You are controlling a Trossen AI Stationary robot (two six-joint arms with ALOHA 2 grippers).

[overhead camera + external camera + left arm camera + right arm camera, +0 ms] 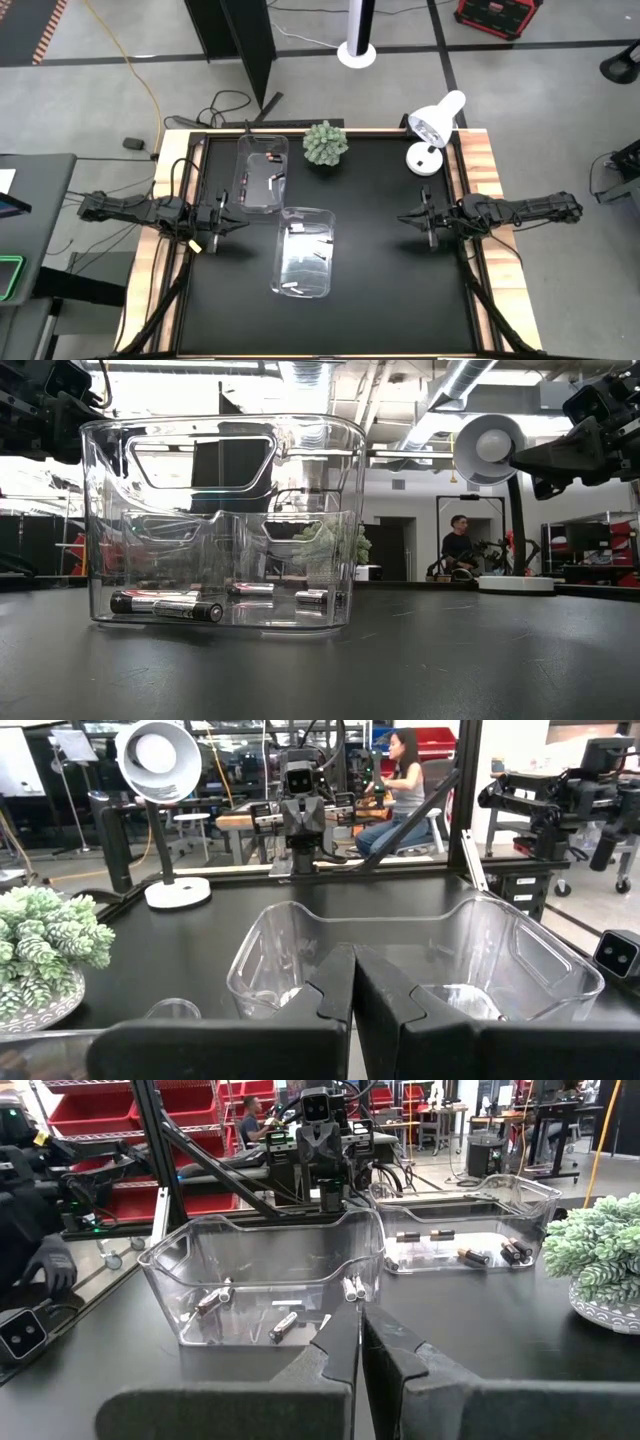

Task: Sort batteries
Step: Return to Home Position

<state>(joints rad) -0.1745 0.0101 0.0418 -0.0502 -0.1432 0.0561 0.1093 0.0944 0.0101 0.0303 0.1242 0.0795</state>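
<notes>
On black table (390, 300), two clear bins: centre bin (305, 211) with roughly seven silver-and-black batteries (283, 1323) loose on its floor; far bin (262, 141), just behind it, with about five dark copper-ended batteries (470, 1257). One potted plant (326, 143) and one white lamp (432, 125) along far edge, apart from bins. Left gripper (224, 216) just left of bins, right gripper (414, 217) well apart at right, both above table, fingers closed together, empty. From table height, centre bin partly hiding far bin and plant.

batteries (297, 230) in centre bin (303, 212) | second bin (244, 176) behind-left (batteries inside too) | plant (326, 143) right of it
</notes>
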